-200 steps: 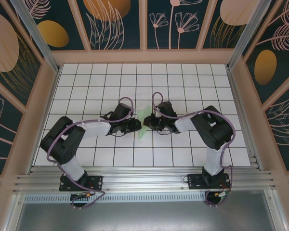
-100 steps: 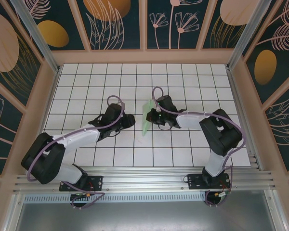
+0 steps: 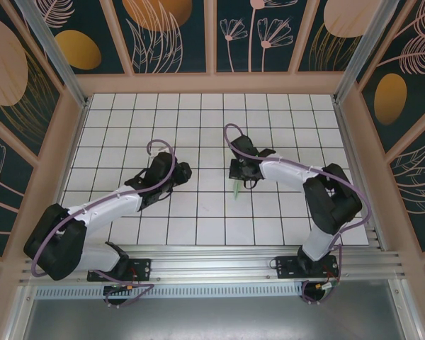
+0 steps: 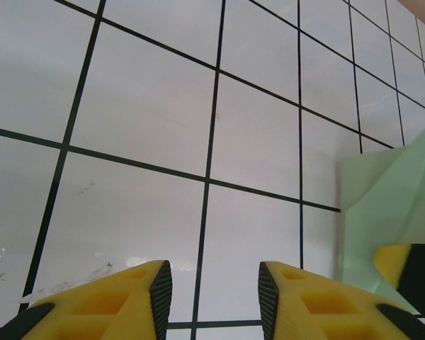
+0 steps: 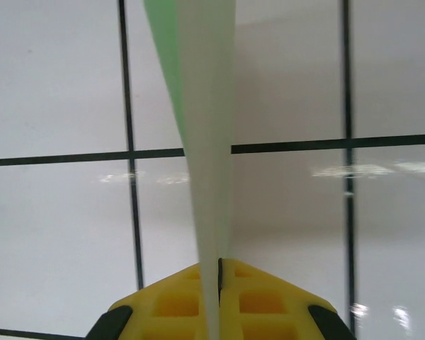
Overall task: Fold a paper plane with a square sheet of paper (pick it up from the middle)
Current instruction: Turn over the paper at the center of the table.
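Note:
The square sheet of paper is folded into a narrow pale green paper plane (image 3: 237, 188). My right gripper (image 3: 238, 176) is shut on it near the middle of the table. In the right wrist view the folded paper (image 5: 202, 142) runs edge-on straight out from the shut right gripper (image 5: 219, 265), above the tiles. My left gripper (image 3: 180, 172) stands about two tiles to the left of it, apart from the paper. In the left wrist view that gripper (image 4: 214, 273) is open with bare tile between its fingers, and the green plane (image 4: 386, 202) shows at the right edge.
The white grid table (image 3: 127, 120) stretches out on all sides of both grippers. Wooden frame posts and patterned walls (image 3: 212, 35) close in the back and sides. A metal rail (image 3: 212, 265) runs along the near edge by the arm bases.
My left gripper has let go of the paper, opened and drawn back to the left. My right gripper has carried the folded paper to the right, and it now hangs narrow below the gripper.

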